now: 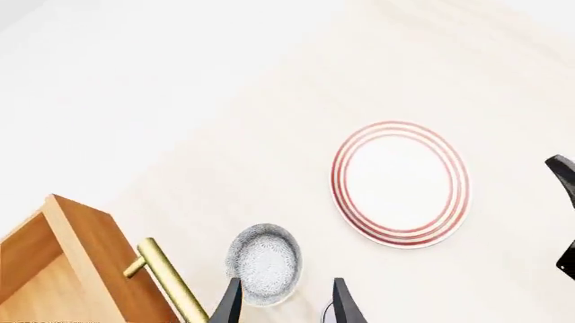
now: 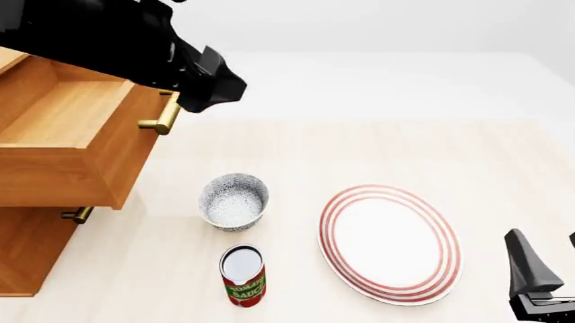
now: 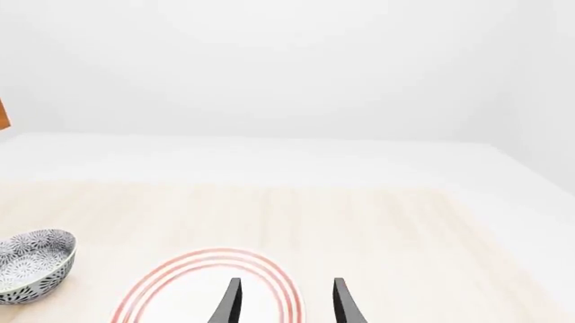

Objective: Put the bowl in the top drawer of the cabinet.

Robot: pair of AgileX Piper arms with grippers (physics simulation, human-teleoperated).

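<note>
The top drawer [image 2: 67, 138] juts open at the front view's upper left, open table [image 2: 378, 151] beyond. The speckled white bowl [image 2: 233, 200] (upright, empty) sits centre-left. Both left gripper [image 1: 285, 303] and right gripper [image 3: 284, 303] gape, holding nothing.

Speckled bowl [image 2: 233, 200] upright on table, just beside open top drawer [image 2: 67, 145] of cabinet [image 2: 27, 252].

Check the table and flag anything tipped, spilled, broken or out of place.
Nothing stands out. The bowl and tomato sauce can stand upright, the plate lies flat, and the top drawer is pulled open with nothing visible inside.
</note>
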